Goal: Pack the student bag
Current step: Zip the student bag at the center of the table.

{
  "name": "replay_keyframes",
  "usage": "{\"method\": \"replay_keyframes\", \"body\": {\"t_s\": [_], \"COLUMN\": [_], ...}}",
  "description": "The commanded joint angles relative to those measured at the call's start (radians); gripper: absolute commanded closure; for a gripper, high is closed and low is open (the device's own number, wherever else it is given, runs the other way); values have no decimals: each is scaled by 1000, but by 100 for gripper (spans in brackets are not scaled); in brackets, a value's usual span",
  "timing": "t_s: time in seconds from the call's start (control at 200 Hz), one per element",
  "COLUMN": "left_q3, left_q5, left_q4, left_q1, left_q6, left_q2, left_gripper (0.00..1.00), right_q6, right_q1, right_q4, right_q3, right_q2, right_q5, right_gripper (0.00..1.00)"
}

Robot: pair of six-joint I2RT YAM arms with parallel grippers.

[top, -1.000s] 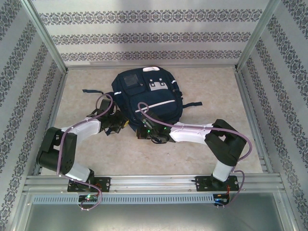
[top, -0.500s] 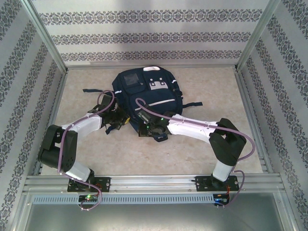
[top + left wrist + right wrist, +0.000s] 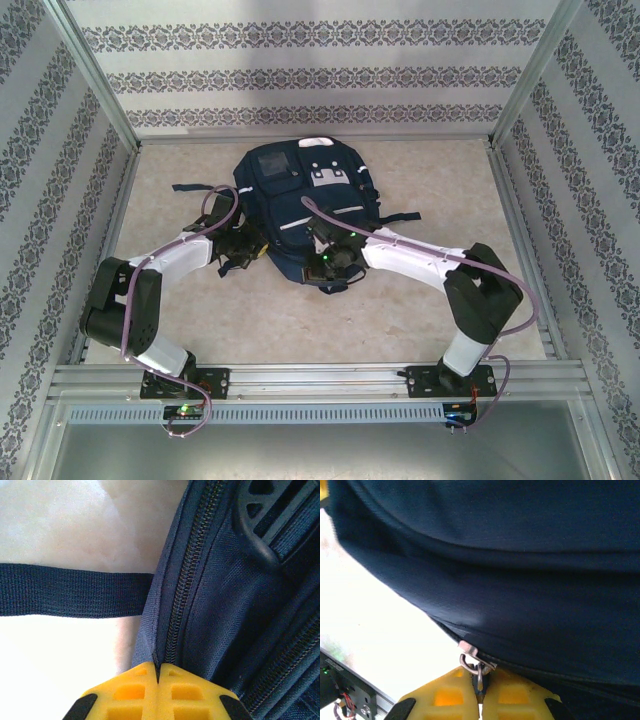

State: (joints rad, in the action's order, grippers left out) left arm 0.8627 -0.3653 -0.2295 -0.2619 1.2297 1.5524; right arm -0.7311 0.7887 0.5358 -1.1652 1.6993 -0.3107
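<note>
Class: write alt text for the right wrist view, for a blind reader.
The right gripper, yellow-fingered, is shut on a metal zipper pull at the edge of the navy student bag. Pale tabletop shows at left.

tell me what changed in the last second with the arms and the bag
The right gripper, shut on the zipper pull, slid rightward along the near edge of the student bag. The left gripper stayed clamped on the bag's fabric beside the zip, and the bag itself did not shift.
</note>
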Motion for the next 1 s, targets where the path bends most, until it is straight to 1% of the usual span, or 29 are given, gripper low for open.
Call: {"method": "replay_keyframes", "body": {"t_s": [0.0,0.065,0.2,0.325,0.425,0.485,0.62,0.66,0.759,0.799,0.909,0.994], "left_q3": [39,40,54,64,73,86,128,145,158,157,132,89], "left_q5": [110,110,120,124,126,119,94,93,102,109,98,79], "left_q4": [-14,-17,-40,-56,-63,-75,-114,-143,-201,-231,-300,-319], "left_q1": [26,35,47,53,60,69,92,95,98,99,114,118], "left_q6": [-33,-32,-39,-44,-53,-57,-78,-89,-102,-103,-84,-50], "left_q2": [11,6,-5,-12,-14,-14,-29,-40,-101,-133,-229,-305], "left_gripper": [100,100,100,100,100,100,100,93,64,55,45,41], "right_q6": [70,98,166,187,201,195,102,53,-93,-150,-255,-289], "right_q1": [-48,-65,-89,-125,-137,-131,-88,-70,-26,-5,45,74], "right_q4": [92,107,164,161,111,68,-32,-77,-180,-223,-307,-323], "right_q3": [39,42,35,62,91,105,116,117,113,108,68,16], "right_q2": [-47,-49,-53,-71,-104,-125,-136,-130,-103,-91,-42,-2], "right_q5": [21,30,117,141,78,6,-75,-90,-66,-50,-18,14], "right_gripper": [100,100,100,100,100,100,100,100,100,100,100,100]}}
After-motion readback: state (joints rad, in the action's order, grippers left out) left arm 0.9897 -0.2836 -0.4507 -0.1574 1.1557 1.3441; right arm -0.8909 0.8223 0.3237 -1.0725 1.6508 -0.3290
